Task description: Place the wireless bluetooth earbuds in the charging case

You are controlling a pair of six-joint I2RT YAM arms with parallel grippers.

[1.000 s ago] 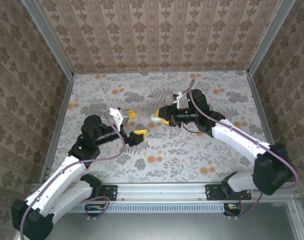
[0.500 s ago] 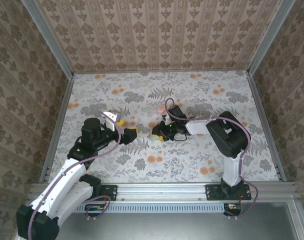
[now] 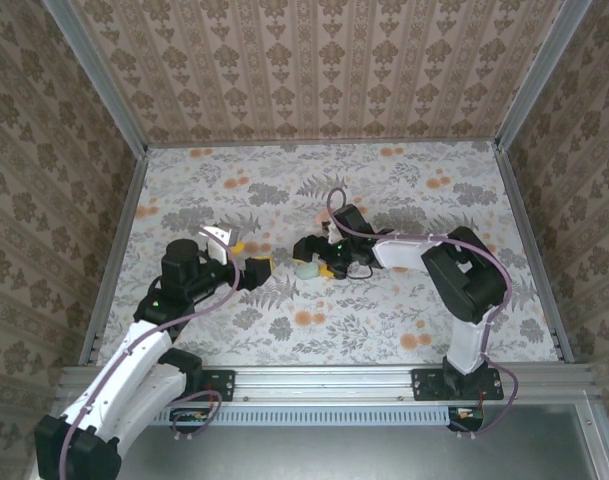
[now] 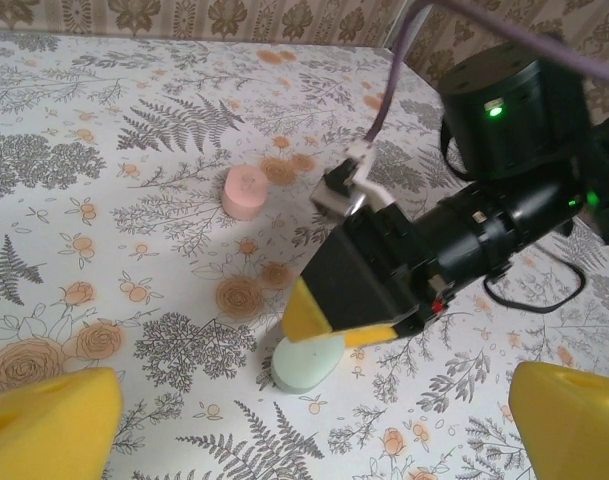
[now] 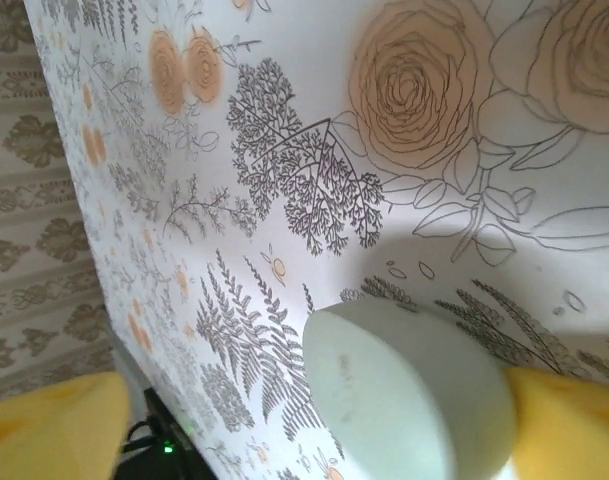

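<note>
A mint-green oval charging case [image 3: 306, 268] lies shut on the flower-printed table, also in the left wrist view [image 4: 306, 362] and the right wrist view [image 5: 409, 395]. My right gripper [image 3: 314, 256] [image 4: 339, 322] [image 5: 314, 430] is low over it and open, its yellow fingers [image 5: 574, 425] wide apart. The case sits between them, close against the right-hand finger. My left gripper [image 3: 251, 257] [image 4: 309, 425] is open and empty a little to the left, facing the case. The earbuds are out of view.
A pink oval case [image 4: 246, 190] stands on the table beyond the mint one. The right arm's black body and cable [image 4: 504, 200] stretch across the middle. Metal rails and patterned walls [image 3: 314, 70] bound the table on three sides.
The right gripper came down and leftward from mid-air, and the mint case now rests on the table between its open fingers. The left gripper drew back slightly and turned.
</note>
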